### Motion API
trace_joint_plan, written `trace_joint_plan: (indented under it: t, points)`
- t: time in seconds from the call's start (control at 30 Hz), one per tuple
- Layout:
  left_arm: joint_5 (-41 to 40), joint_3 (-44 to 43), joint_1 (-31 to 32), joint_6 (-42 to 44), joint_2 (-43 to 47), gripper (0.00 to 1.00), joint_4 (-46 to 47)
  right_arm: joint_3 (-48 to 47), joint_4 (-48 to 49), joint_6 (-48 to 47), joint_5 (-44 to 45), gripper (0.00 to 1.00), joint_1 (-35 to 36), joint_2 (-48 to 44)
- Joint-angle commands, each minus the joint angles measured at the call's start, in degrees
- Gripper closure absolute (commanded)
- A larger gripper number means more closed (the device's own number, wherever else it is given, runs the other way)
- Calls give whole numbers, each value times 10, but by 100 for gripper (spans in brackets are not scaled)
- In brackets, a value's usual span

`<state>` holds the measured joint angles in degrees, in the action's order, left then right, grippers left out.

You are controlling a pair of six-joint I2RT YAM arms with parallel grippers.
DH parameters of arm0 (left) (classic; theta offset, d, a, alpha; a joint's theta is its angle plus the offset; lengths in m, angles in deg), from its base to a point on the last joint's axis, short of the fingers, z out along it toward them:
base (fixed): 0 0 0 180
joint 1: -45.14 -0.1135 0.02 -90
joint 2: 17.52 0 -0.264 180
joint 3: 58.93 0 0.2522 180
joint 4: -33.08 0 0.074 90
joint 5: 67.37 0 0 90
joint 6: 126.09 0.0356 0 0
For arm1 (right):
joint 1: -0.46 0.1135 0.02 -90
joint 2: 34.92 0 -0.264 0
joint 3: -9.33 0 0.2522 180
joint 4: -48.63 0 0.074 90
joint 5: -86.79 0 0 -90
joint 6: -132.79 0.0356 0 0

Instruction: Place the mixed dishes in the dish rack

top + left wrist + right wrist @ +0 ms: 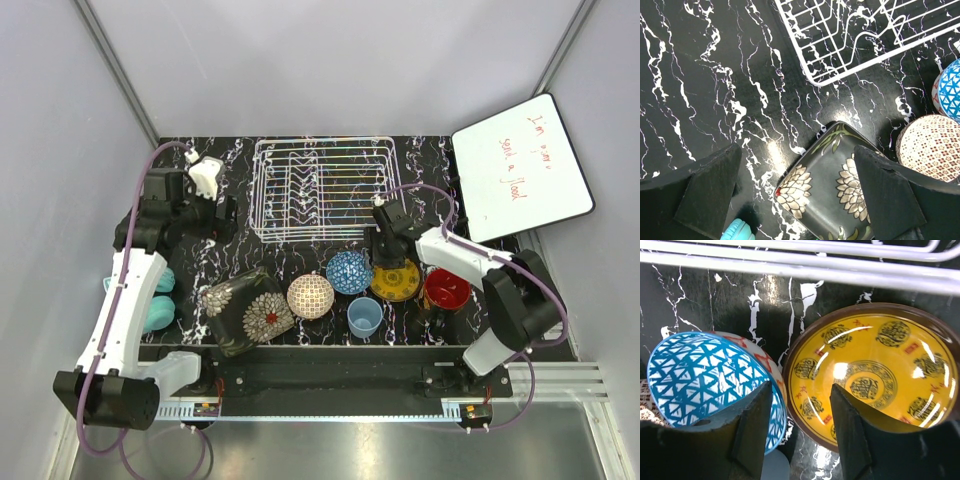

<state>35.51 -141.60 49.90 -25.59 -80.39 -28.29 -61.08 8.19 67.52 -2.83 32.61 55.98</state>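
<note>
So, the left gripper (797, 167) was spread wide with nothing in it, hanging over the table (420, 160). The floral plate (830, 200) lay nearer the table's front edge than it. One corner of the plate showed in the gap between the fingers and the rest was partly hidden by one finger. I couldn't see any contact.

The rack (850, 40) corner sat past the plate with bare table between. The beige bowl (932, 145) was just beside the plate, with the blue bowl (950, 90) beyond it. A bit of teal ball (737, 232) peeked in at the bottom edge.

The right gripper (801, 400) was partly open and not clamped on anything. It straddled the spot where the blue bowl and the yellow plate (875, 370) nearly met. One finger hung over the bowl's rim and the other over the near side of the plate. I couldn't tell if either finger touched. The rack's front wires ran just behind both dishes.

Only the top view showed the whole lineup. All the dishes sat on the table in front of the rack, and next to the yellow plate stood the mug (447, 288), red inside. The cup (365, 317) was nearer the arms. That view also showed a whiteboard (525, 165) to the right of the rack, and both teal balls beside the left arm.
</note>
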Motion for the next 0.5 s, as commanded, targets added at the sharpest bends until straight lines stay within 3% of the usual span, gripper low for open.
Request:
trace_joint_plan:
  t: [0.0, 0.13, 0.37, 0.47]
  points:
    - [14, -2, -2, 1, -16, 1, 36, -13, 35, 0, 2, 43, 11, 18]
    - [13, 3, -2, -7, -20, 1, 44, -11, 46, -2, -1, 53, 13, 48]
    - [-21, 5, -2, 0, -14, 1, 62, -13, 54, -6, -1, 88, 14, 59]
    - [-8, -2, -1, 1, -17, 1, 65, -17, 48, -14, 12, 95, 14, 32]
